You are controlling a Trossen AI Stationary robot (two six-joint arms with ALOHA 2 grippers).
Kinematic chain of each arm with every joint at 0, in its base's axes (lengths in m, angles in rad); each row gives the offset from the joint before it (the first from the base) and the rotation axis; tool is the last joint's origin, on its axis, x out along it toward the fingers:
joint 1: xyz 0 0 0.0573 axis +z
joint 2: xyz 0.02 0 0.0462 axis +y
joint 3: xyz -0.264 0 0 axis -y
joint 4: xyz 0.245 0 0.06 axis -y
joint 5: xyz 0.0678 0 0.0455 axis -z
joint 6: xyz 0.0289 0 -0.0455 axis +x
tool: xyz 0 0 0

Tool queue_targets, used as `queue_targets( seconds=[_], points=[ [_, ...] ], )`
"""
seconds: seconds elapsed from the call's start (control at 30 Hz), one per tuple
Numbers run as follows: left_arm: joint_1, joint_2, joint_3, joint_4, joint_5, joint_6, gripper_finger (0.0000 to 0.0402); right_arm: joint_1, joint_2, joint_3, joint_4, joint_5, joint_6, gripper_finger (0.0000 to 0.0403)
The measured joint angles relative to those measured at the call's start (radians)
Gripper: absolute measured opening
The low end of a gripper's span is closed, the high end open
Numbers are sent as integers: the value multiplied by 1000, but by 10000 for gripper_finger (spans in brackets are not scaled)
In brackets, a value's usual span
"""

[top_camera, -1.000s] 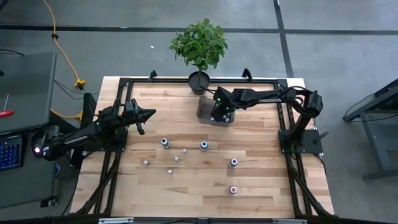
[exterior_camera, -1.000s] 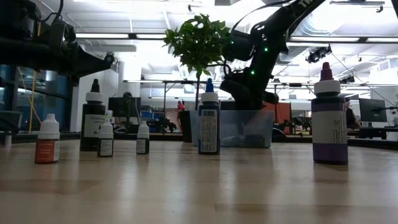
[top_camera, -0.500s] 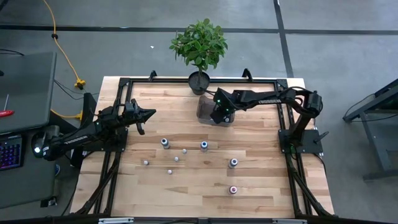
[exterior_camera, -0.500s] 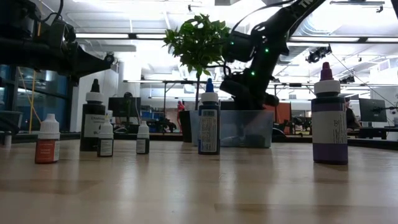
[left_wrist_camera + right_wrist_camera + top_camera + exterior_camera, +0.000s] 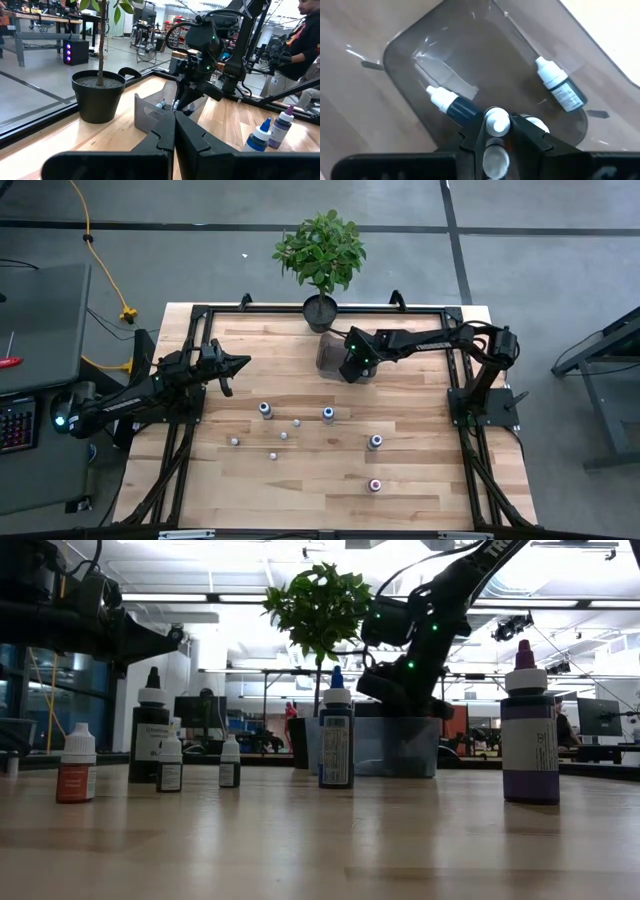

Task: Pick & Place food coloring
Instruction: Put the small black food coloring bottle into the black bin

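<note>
My right gripper (image 5: 352,368) reaches down from the table's right into the clear plastic bin (image 5: 325,352) at the far middle, shut on a small white-capped food coloring bottle (image 5: 497,120). At least three more bottles (image 5: 454,105) (image 5: 558,86) lie on their sides on the bin's floor. Several food coloring bottles stand upright on the table nearer the front, among them a blue-capped one (image 5: 336,735) and a purple one (image 5: 529,730). My left gripper (image 5: 240,363) hovers shut and level above the table's left side, holding nothing. My right gripper pinches the small bottle between its two fingers (image 5: 476,131), slanting down from above. The bottle lies along the fingers, its white cap (image 5: 497,119) sticking out past the fingertips toward the bin's floor. It hangs clear of two of the bottles lying there.
A potted plant (image 5: 320,255) stands at the far edge, right behind the bin. A black frame (image 5: 200,315) runs along the table's far, left and right sides. Bare wood lies between the bin and the standing bottles. A person (image 5: 307,35) shows beyond the table.
</note>
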Motion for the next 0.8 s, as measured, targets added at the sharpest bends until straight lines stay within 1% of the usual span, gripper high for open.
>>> queue_targets(
  seconds=[0.17,0.47,0.67,0.8],
  points=[
    [0,0,0,0,0,0,0,0,0,0,3,-9,-1,86],
    [0,0,0,0,0,0,0,0,0,0,2,-26,-1,131],
    [0,0,0,0,0,0,0,0,-1,0,1,-35,-1,137],
    [0,0,0,0,0,0,0,0,-13,4,-5,-22,-1,138]
  ],
)
